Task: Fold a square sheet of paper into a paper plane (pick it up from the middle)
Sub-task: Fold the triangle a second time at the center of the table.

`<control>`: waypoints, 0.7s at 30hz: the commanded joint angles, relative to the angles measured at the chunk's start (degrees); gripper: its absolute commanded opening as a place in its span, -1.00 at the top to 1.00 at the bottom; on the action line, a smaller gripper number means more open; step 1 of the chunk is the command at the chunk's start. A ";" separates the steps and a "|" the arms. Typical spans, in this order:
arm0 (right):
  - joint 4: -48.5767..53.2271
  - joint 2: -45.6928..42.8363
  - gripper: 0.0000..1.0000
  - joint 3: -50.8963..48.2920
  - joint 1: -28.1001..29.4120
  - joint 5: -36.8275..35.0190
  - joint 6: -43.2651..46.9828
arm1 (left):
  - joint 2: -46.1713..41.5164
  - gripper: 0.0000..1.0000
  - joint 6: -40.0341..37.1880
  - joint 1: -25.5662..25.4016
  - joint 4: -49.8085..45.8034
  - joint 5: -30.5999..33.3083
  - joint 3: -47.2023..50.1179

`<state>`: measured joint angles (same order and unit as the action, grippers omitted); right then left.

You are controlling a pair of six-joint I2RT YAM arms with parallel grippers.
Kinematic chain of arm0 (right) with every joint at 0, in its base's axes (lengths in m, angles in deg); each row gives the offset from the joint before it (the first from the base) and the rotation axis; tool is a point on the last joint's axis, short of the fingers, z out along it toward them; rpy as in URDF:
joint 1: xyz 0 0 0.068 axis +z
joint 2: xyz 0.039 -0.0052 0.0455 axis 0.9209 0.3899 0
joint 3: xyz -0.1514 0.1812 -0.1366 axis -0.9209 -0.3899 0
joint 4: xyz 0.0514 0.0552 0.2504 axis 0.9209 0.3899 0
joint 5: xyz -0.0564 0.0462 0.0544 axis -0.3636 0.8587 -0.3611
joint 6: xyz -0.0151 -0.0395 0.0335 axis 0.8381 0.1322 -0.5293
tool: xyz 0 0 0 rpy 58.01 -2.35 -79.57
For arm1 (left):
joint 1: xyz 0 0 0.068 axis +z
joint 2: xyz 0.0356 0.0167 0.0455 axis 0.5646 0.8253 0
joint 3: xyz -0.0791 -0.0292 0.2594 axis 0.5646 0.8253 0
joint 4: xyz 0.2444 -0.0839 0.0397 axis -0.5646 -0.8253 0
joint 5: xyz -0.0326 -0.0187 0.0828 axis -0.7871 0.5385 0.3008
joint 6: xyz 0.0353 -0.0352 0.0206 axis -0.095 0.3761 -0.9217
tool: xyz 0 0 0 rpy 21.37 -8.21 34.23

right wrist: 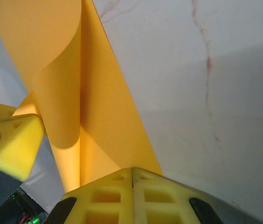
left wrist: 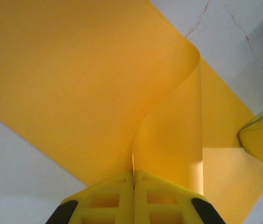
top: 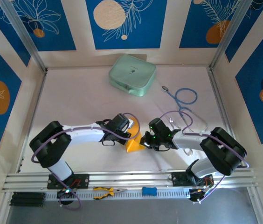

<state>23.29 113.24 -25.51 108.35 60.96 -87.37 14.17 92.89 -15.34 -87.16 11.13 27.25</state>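
The square sheet of paper (top: 134, 143) is orange-yellow and lies partly curled over on the white table between the two arms, near the front. My left gripper (top: 129, 134) is shut on one edge of it. In the left wrist view the sheet (left wrist: 75, 84) runs into the closed left gripper (left wrist: 134, 173) and curls over in a loop. My right gripper (top: 146, 140) pinches the opposite side. In the right wrist view the sheet (right wrist: 103, 112) bends into a roll above the shut right gripper (right wrist: 132, 170), with a left fingertip (right wrist: 8, 140) beside it. A paper plane is out of view.
A pale green rounded case (top: 132, 74) lies at the back centre. A blue stethoscope (top: 186, 97) trails at the back right. Orange-handled pliers (top: 106, 191) and a small blue block (top: 149, 191) sit on the front rail. Patterned walls close in the table.
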 commanded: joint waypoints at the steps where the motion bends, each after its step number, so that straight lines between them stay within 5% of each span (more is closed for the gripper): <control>1: 5.47 2.03 0.96 -0.41 0.38 -1.53 0.88 | 1.22 0.97 -1.27 0.54 -1.57 0.59 -1.40; 21: 5.57 2.29 0.96 -0.44 0.36 -1.28 1.14 | 1.12 0.95 -1.61 0.58 -1.18 1.20 -1.33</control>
<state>23.29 113.26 -25.51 108.35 60.98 -87.15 14.61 92.86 -15.34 -88.41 11.61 27.21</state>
